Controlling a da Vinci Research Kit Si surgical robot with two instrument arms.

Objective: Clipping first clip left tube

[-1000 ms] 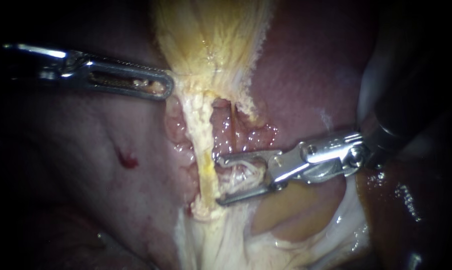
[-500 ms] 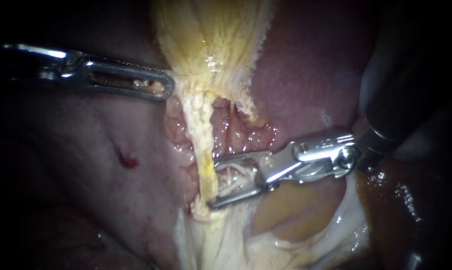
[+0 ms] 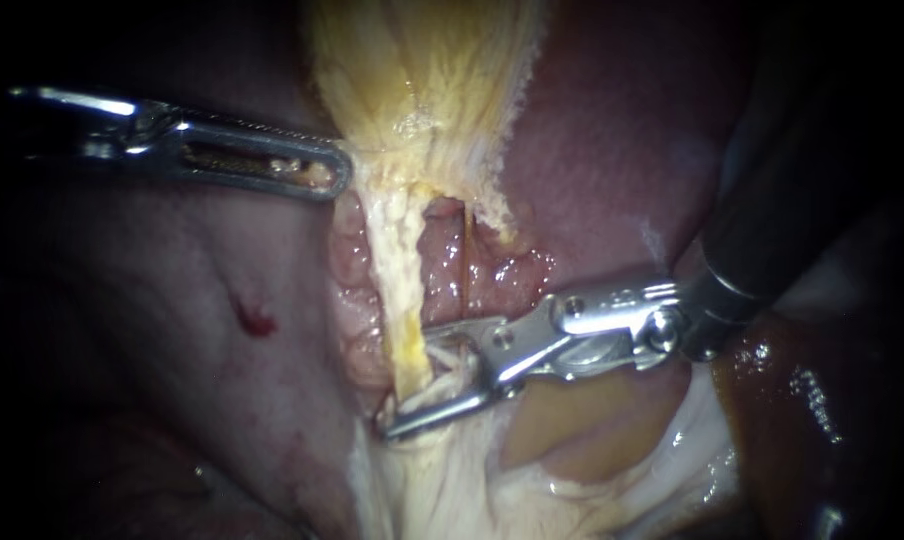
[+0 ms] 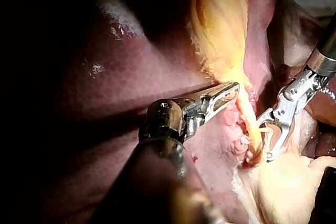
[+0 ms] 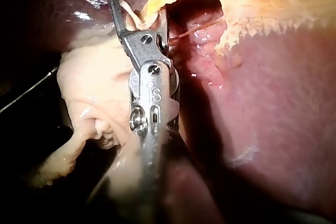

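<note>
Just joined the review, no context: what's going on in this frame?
The left instrument has its pincer shut on the gallbladder at its narrow lower end. The right instrument has its pincer open around the left tube, low on the tube, with one side on each side of it. No clip can be seen on the tube, so the clip is not yet placed.

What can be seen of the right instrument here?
The right instrument has a dark shaft entering from the upper right, a shiny metal wrist and two slim silvery jaws. The jaws stand open, straddling the pale yellow left tube near its lower end. Between them lies a whitish open clip. Whether either jaw touches the tube is unclear.
</note>
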